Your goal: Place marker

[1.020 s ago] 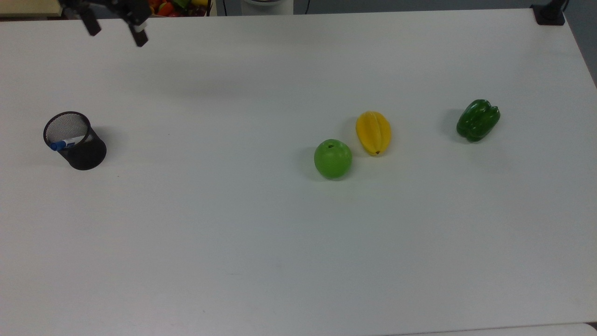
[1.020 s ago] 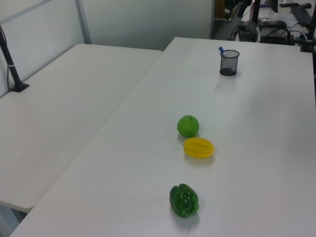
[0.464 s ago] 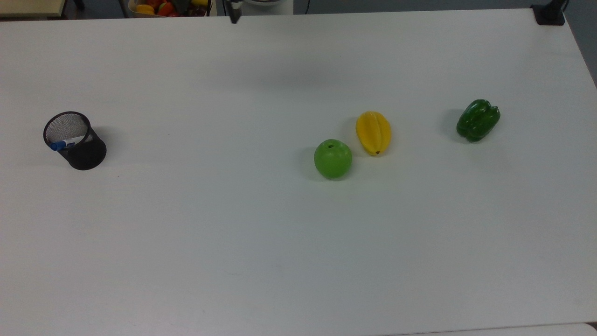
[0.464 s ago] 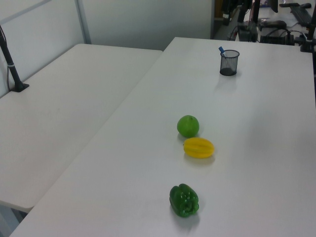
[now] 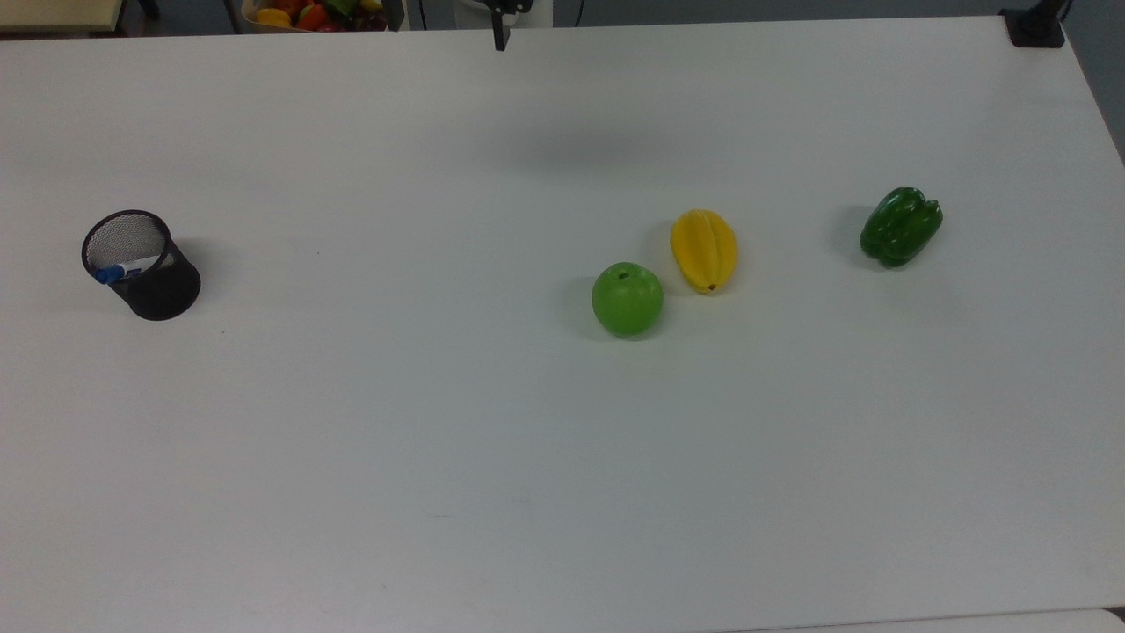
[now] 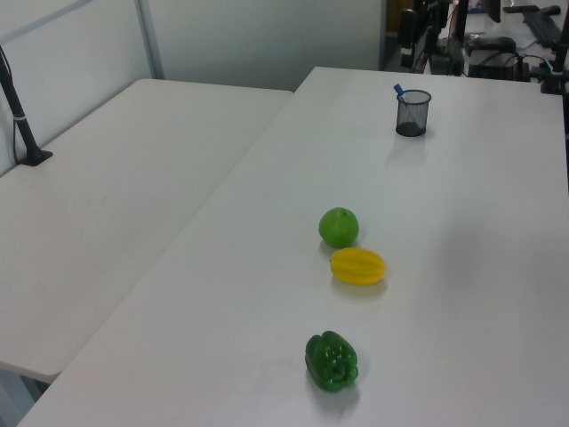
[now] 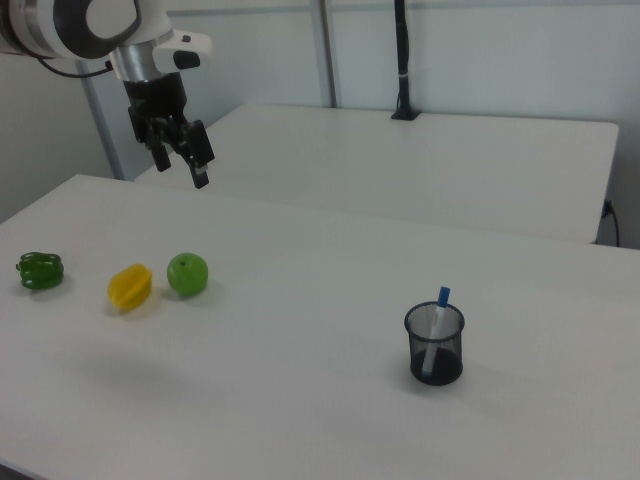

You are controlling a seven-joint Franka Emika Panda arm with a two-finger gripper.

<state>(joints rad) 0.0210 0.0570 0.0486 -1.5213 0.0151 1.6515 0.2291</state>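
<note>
Gripper [image 7: 182, 163] hangs high above the white counter [image 7: 320, 400] with its black fingers [image 7: 200, 150] spread and nothing between them, at about twelve o'clock from the round green apple [image 7: 187, 274] in the right view. Well apart, the slim white marker with a blue cap [image 7: 438, 315] stands tilted inside the black mesh pen cup [image 7: 435, 345], cap leaning on the rim toward twelve o'clock.

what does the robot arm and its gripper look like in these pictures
In the right view the arm is glossy white with rounded joint housings and a dark ring at one joint. A dark cable runs along beside it. The gripper is a black block ending in two slim black fingers. The top view catches one dark fingertip at the table's far edge.
</note>
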